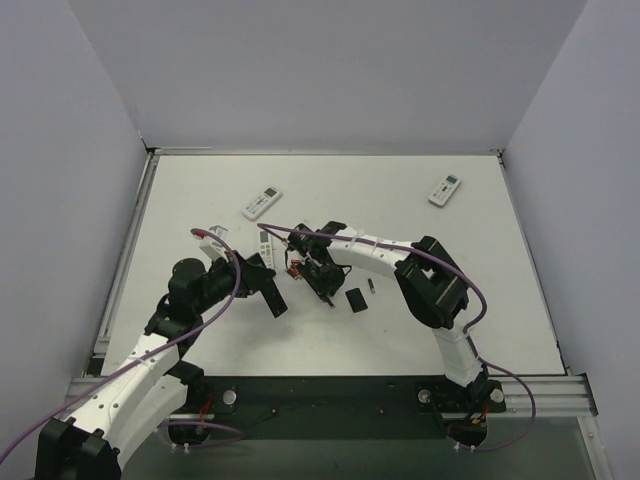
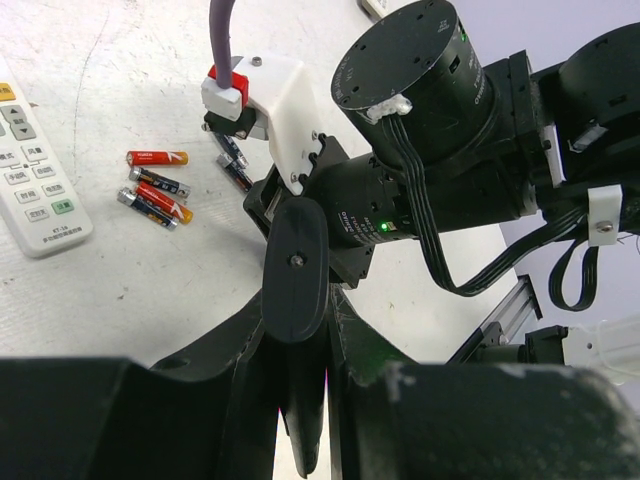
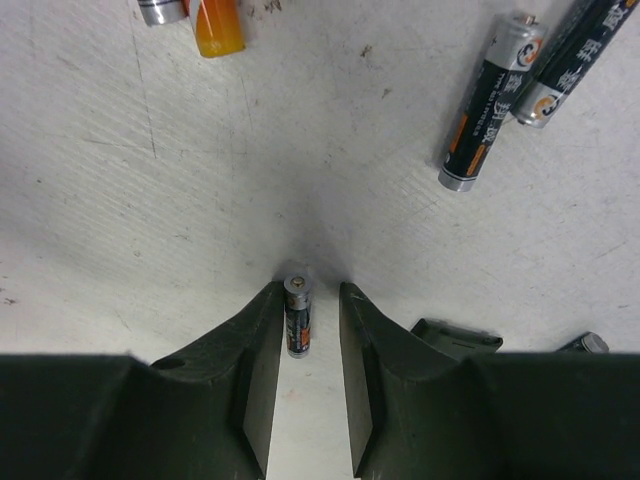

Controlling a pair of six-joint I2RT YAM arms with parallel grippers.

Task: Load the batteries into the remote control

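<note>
My left gripper point(image 1: 269, 272) is shut on a slim black remote point(image 2: 296, 262), held on edge above the table. My right gripper point(image 3: 310, 305) is open and low on the table, just right of the left gripper in the top view point(image 1: 318, 276). A dark grey battery point(image 3: 298, 318) lies between its fingers, touching the left finger point(image 3: 262, 360); the other finger stands apart from it. More batteries lie loose: two dark ones point(image 3: 490, 110) and an orange-tipped one point(image 3: 218, 20). The left wrist view shows red-and-black batteries point(image 2: 157, 183) in a small cluster.
A white remote point(image 2: 35, 190) lies left of the battery cluster. Two more white remotes point(image 1: 262, 202) point(image 1: 444, 190) lie at the back. A black battery cover point(image 1: 355, 298) and one stray battery point(image 1: 371, 285) lie right of my right gripper. Grey walls enclose the table.
</note>
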